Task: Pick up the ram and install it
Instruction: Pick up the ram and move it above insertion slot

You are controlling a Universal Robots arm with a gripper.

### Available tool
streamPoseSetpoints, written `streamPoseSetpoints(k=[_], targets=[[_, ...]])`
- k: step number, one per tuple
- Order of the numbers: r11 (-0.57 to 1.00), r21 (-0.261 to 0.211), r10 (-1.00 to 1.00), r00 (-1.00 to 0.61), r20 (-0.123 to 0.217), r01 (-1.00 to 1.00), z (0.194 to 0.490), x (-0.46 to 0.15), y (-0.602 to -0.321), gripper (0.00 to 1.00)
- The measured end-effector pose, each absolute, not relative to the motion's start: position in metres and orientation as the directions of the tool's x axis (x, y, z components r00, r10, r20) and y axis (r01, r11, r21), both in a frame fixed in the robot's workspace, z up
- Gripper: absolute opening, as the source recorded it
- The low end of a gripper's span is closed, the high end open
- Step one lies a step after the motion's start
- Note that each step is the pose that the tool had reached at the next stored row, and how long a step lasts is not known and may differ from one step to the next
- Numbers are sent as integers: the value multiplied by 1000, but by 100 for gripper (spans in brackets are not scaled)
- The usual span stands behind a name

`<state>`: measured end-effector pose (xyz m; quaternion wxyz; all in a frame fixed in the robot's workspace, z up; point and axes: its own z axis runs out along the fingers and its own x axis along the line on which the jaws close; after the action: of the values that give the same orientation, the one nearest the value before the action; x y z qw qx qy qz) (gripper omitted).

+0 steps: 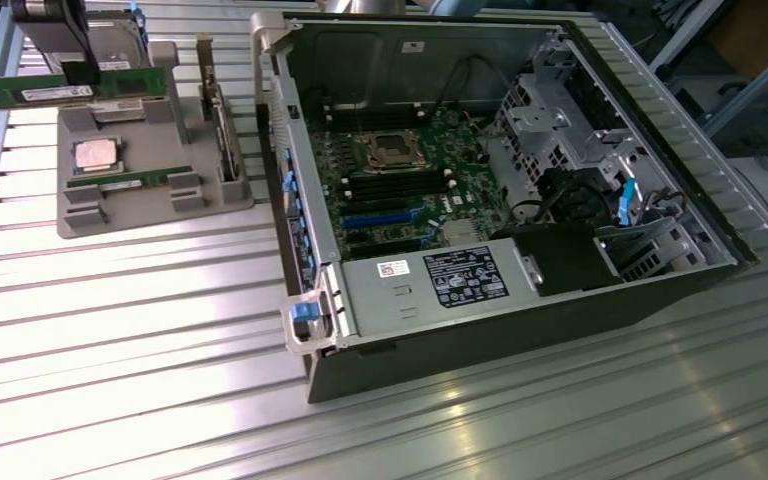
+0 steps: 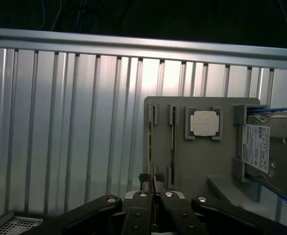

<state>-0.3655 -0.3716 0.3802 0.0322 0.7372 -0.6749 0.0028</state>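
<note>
The gripper (image 1: 81, 76) is closed on one ram (image 1: 31, 93) and holds it level above the grey holder (image 1: 211, 195), over the end away from the one hard drive (image 2: 273, 152). A second stick of the same kind (image 1: 124, 183) lies in the holder, just beside one square silver chip (image 1: 95, 155). One open computer case (image 1: 491, 180) stands near the holder, on the exterior view's right of it.

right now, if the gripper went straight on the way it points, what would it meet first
Probably the grey holder, near its slots; the ram clamped in the gripper would touch first. Depth is unclear.
</note>
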Motion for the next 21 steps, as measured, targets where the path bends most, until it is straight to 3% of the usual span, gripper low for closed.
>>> streamPoseSetpoints(k=[21], targets=[[-87, 44, -995, 89, 48, -995, 411, -366, -372, 12]])
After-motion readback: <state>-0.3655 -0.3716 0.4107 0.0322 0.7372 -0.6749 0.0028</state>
